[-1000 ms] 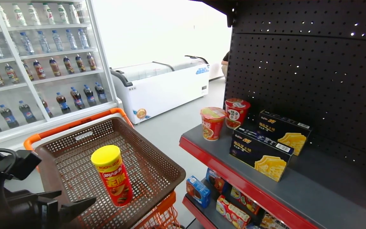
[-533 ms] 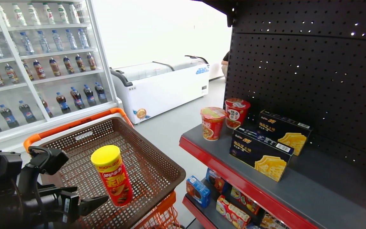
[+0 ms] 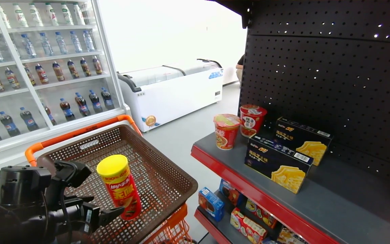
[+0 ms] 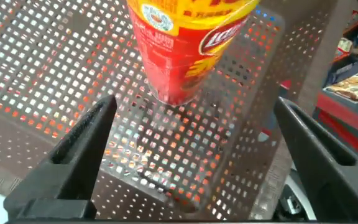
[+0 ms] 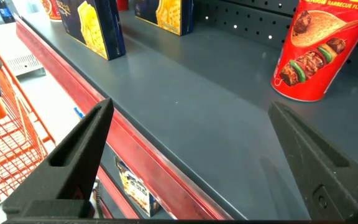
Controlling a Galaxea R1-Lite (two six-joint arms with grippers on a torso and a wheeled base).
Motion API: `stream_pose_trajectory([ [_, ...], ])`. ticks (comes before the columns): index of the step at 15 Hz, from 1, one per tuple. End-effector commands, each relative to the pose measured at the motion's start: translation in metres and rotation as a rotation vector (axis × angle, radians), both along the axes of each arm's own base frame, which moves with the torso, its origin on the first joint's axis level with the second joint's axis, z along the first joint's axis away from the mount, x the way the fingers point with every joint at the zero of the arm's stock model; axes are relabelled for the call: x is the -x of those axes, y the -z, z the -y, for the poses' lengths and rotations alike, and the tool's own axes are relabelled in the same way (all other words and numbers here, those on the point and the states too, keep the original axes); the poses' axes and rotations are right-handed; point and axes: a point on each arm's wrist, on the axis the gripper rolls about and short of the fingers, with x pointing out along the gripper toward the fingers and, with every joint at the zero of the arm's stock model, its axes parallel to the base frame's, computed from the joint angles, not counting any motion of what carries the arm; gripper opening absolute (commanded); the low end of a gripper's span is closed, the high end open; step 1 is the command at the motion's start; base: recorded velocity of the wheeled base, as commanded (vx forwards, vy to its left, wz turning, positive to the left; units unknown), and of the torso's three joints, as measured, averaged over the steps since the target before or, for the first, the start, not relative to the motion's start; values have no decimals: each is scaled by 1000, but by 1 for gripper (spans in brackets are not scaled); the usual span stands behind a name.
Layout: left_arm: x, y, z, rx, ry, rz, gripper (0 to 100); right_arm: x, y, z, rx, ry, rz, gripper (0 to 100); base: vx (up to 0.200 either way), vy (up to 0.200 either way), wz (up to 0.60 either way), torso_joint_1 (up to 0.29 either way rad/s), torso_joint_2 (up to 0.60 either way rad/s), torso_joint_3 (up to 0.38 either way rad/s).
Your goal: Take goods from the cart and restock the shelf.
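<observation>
Near left in the cart's brown basket (image 3: 168, 176), the chip can (image 3: 120, 187) stands upright just ahead of the left gripper (image 4: 194, 121), jaws spread, while the right gripper (image 5: 191, 109), likewise spread, hovers over the shelf (image 3: 317, 200).

1. I am in a shop, a small supermarket by the look of it.
2. Far left, a glass-fronted cooler (image 3: 29, 88) holds rows of drink bottles (image 3: 58, 71) on every level.
3. Far ahead stands a white chest freezer (image 3: 176, 95) with curved glass lids.
4. Near left is a cart (image 3: 80, 132) with an orange handle and a brown perforated basket.
5. On the right, a retail shelf (image 3: 337, 200) with a red edge and a black pegboard back (image 3: 333, 78) carries cup noodles (image 3: 226, 132) and boxed goods (image 3: 276, 164). More packets (image 3: 211, 203) sit on the tier below.
</observation>
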Motion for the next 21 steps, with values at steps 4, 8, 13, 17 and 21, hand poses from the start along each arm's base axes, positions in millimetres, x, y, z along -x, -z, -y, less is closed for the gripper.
stream_pose_trajectory([
  [4,-11,25,2,1,5,5,100,0,0,0,0,0,-1,100,0,0,0,0,0,0],
  [8,-21,30,5,3,13,34,100,0,0,0,0,0,-1,100,0,0,0,0,0,0],
  [13,-37,38,11,9,34,94,100,0,0,0,0,0,-1,100,0,0,0,0,0,0],
  [17,-45,44,20,12,66,106,100,0,0,0,0,0,-1,100,0,0,0,0,0,0],
  [21,-52,48,22,12,69,104,100,0,0,0,0,1,-1,100,0,0,0,0,0,0],
])
